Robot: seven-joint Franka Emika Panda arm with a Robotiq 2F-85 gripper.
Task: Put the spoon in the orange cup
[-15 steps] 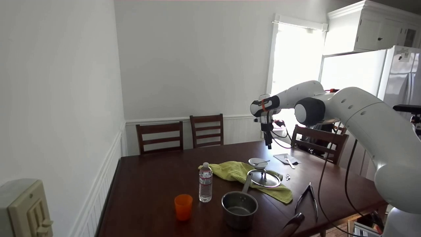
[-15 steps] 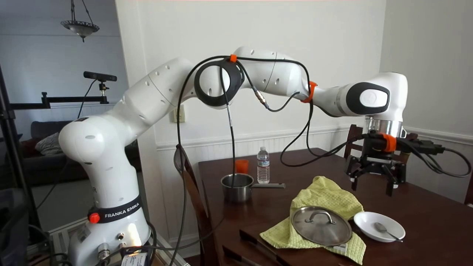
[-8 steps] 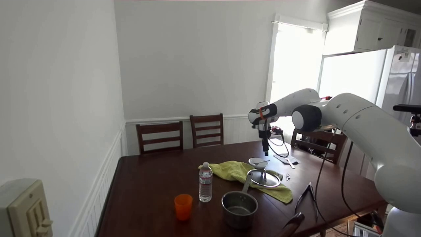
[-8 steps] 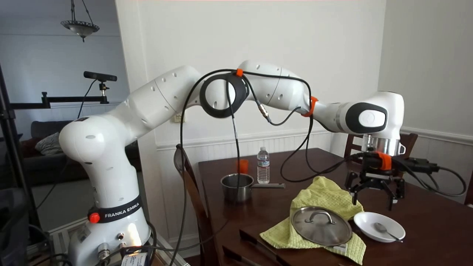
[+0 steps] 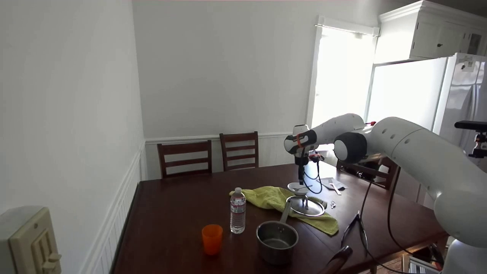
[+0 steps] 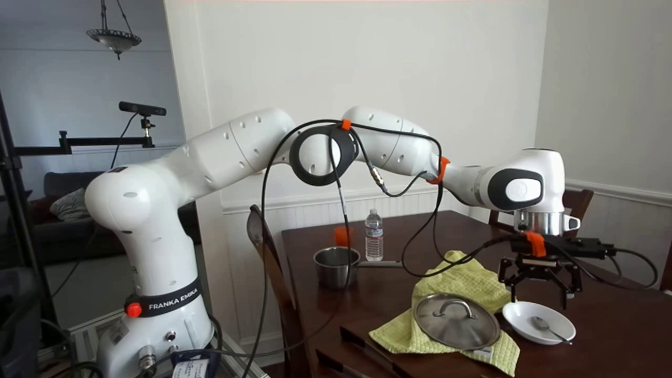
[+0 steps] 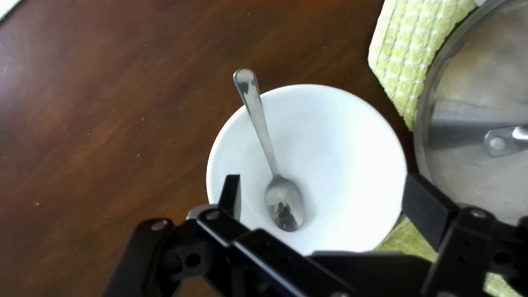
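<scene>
A metal spoon [image 7: 284, 198] lies in a white bowl [image 7: 342, 165], its head on the bottom and its handle over the rim. In an exterior view the spoon [image 6: 539, 322] and bowl [image 6: 517, 323] also show. My gripper [image 7: 321, 185] is open and empty above the bowl, the spoon's head nearer its left finger. In both exterior views the gripper [image 5: 301, 182] [image 6: 539, 300] points down over the bowl's far part, apart from the spoon. The orange cup [image 5: 212, 239] stands upright on the table; in an exterior view the cup [image 6: 340, 236] is partly behind the pot.
A water bottle [image 5: 237, 215] and a steel pot [image 5: 277, 243] stand near the cup. A steel lid [image 6: 451, 328] lies on a green towel [image 6: 454, 273] beside the bowl. Dark tongs [image 5: 361, 230] and a napkin [image 5: 325, 183] with a utensil lie on the table [image 5: 175, 213].
My gripper has moved steadily down toward the bowl, staying open. The spoon, bowl, cup and other objects have not moved.
</scene>
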